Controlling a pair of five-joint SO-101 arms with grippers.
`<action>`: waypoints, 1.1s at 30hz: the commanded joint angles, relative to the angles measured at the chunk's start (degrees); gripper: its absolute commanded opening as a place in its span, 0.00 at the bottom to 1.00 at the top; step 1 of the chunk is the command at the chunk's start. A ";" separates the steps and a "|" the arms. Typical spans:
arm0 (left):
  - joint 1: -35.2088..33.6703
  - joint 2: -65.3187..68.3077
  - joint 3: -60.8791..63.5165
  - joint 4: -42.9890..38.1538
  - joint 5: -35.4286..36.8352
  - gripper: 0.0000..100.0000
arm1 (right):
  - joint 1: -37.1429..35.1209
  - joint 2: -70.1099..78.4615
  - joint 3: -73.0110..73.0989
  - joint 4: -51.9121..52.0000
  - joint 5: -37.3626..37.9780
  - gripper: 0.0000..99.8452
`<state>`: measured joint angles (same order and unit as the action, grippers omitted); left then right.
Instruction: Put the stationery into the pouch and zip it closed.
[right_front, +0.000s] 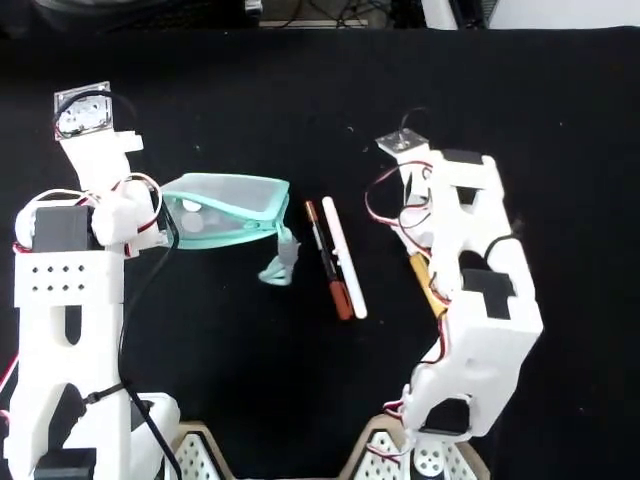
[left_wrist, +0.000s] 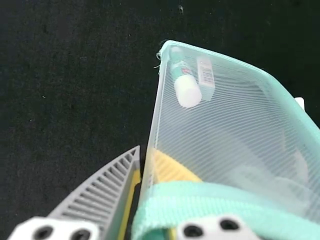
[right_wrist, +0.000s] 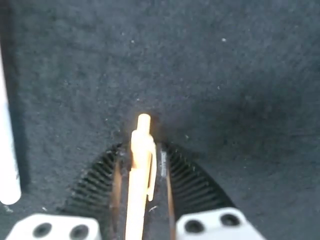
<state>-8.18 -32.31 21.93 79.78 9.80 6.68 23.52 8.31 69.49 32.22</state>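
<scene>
Tabletop of black cloth (right_front: 560, 100) gives wide open room around both arms, with its far edge well away. The translucent teal-trimmed mesh pouch (right_front: 225, 210) is unzipped, and the left gripper (left_wrist: 145, 175) pinches it at one end. A white-capped tube (left_wrist: 184, 86) already sits inside, so packing looks partly done. The right gripper (right_wrist: 142, 147) is clamped on a slim orange pen (right_wrist: 137, 190), well apart from the pouch. Between them a white pen (right_front: 343, 258) and a brown orange-tipped pen (right_front: 326, 262) wait side by side. Zipping comes last.
</scene>
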 joint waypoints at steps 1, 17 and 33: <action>-1.80 0.35 -0.22 0.09 -0.18 0.03 | 2.20 -7.87 0.75 0.00 0.70 0.01; -1.80 0.35 0.22 0.09 -2.46 0.03 | -15.47 -68.70 20.18 -7.30 -10.90 0.01; 0.48 0.35 1.19 0.18 -2.37 0.03 | -50.20 -94.02 25.89 -38.51 -23.65 0.01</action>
<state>-8.35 -32.40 22.90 79.78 7.96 -38.51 -70.20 34.42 35.12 9.01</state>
